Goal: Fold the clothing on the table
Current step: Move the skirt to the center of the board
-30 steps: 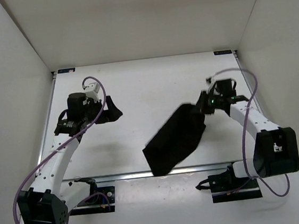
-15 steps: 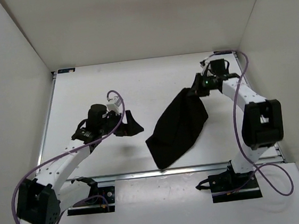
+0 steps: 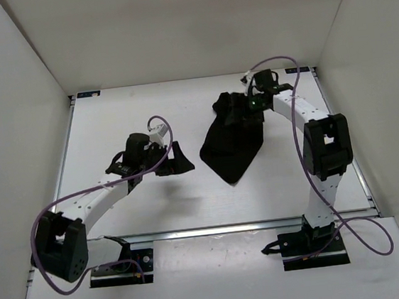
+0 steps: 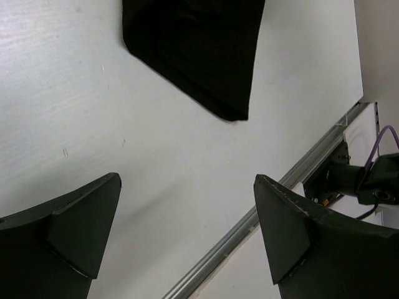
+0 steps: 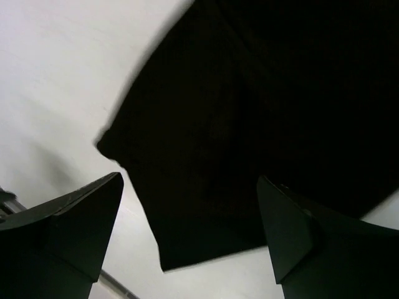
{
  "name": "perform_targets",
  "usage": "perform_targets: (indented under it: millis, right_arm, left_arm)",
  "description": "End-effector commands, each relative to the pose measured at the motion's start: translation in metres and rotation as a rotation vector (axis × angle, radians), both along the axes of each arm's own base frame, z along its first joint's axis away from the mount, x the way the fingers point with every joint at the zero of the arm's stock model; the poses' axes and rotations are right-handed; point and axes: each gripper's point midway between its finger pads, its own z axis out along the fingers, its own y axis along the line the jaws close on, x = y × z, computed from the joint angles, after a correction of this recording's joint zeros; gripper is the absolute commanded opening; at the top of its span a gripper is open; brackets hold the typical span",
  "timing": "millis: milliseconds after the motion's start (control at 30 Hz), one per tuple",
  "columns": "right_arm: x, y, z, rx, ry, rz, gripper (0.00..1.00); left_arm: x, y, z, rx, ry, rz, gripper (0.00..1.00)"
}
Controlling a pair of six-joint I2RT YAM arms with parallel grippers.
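Clothing [image 3: 233, 146]: 1 black piece lying on the table [image 3: 111, 123], right of centre, narrowing to a point on the near side. Right gripper [image 5: 190, 179]: above the far end of the clothing, jaws spread wide. Left gripper [image 3: 179, 160]: jaws spread, left of the clothing, not touching it.

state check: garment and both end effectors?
black garment: lying loose on the table, far end bunched, not gripped.
left end effector: open, empty, over bare table beside the garment.
right end effector: open, over the garment's far end, not gripping it.
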Motion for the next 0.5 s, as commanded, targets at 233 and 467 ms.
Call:
perform_targets:
  millis: [233, 467]
  right_arm:
    - [-0.048, -0.093, 0.029, -0.05, -0.085, -0.178, 0.86]
    - [-0.073, -0.098, 0.018, -0.025, -0.085, -0.204, 0.84]
  left_arm:
    - [0.067, -0.05, 0.02, 0.217, -0.174, -0.045, 0.99]
    - [0.093, -0.098, -0.005, 0.534, -0.301, -0.112, 0.99]
